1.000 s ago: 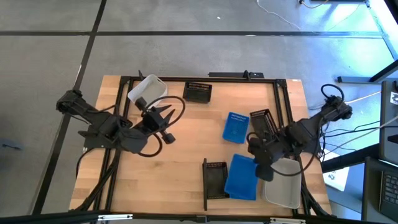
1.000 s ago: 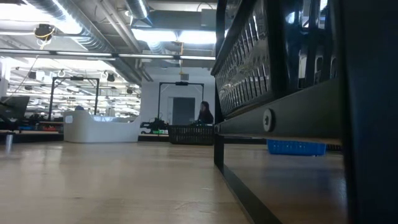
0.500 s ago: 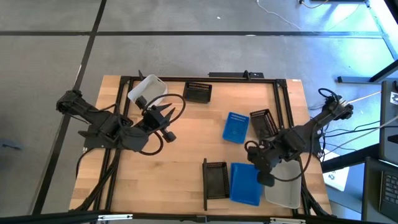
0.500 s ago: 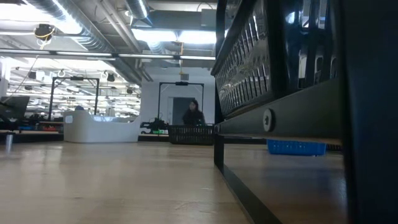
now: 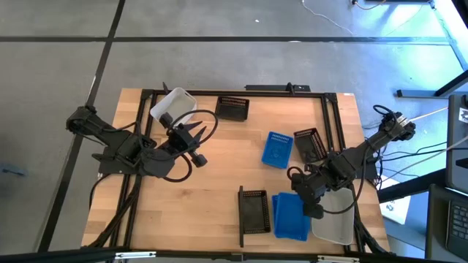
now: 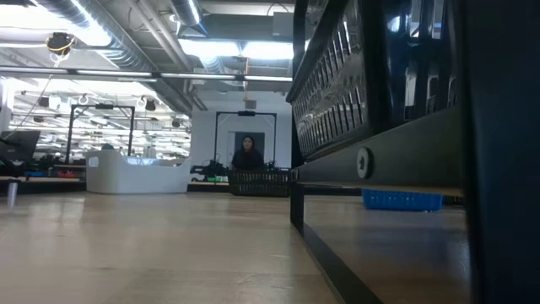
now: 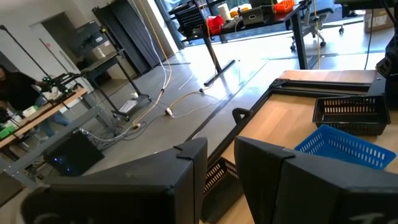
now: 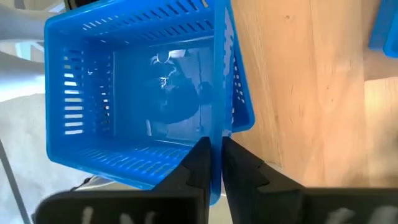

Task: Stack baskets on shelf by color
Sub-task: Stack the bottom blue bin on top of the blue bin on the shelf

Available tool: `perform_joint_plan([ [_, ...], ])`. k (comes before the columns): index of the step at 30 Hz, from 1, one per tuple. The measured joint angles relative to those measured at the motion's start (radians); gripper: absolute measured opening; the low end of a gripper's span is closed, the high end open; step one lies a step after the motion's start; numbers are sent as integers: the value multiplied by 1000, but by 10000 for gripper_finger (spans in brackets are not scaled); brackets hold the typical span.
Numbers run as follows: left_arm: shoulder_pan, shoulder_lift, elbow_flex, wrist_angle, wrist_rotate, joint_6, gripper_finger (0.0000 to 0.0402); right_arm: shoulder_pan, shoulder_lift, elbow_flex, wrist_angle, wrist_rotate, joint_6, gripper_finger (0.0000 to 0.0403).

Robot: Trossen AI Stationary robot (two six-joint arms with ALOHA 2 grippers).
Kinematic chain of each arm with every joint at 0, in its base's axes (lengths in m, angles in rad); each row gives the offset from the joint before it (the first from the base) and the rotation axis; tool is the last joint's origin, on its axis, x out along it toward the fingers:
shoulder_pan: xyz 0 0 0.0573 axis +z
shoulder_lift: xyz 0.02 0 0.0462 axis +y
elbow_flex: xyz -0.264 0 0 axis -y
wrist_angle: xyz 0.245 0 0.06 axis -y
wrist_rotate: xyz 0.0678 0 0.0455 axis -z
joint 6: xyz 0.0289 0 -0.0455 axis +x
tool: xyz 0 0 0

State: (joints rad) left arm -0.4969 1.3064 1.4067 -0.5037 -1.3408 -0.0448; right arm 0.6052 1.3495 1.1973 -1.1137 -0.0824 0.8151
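The right gripper [image 5: 303, 191] is closed on the near wall of a blue basket [image 8: 143, 99]; in its wrist view the rim stands between its two fingers [image 8: 199, 165]. That basket sits right in front of the gripper, on the shelf by my reading, whose black upright bar [image 5: 240, 219] lies just beyond a black basket [image 5: 254, 210] on the blue one's far side. On the gripper's other side, close by, is a white basket [image 5: 333, 223]

The step in hand looks like setting down the blue one in the blue spot. Next the fingers must spread and lift clear of the rim without dragging the tub, then go for the third blue basket [image 5: 277, 149], a short reach off on the bench [image 5: 219, 175] with another black basket [image 5: 309, 144] just beside it

Farther off, the left gripper [image 5: 191, 135] waits with fingers apart and nothing between them; near it lie a second white basket [image 5: 173, 104] and a third black one [image 5: 233, 108]

Count in view: three blue, two white, three black. Whether any holds another nested inside, I cannot tell
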Motion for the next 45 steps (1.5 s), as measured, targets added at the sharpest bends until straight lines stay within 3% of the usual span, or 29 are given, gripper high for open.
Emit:
perform_joint_plan([
  [9, 0, 0, 0, 0, 0, 0, 75, 0, 0, 0, 20, -16, -61, 7],
  [18, 0, 0, 0, 0, 0, 0, 75, 0, 1, 0, 61, 37, -116, 57],
  [33, 7, 0, 0, 0, 0, 0, 75, 0, 2, 47, 60, 47, -124, 60],
  [45, 8, 0, 0, 0, 0, 2, 75, -1, 1, -68, 152, 52, -169, 60],
])
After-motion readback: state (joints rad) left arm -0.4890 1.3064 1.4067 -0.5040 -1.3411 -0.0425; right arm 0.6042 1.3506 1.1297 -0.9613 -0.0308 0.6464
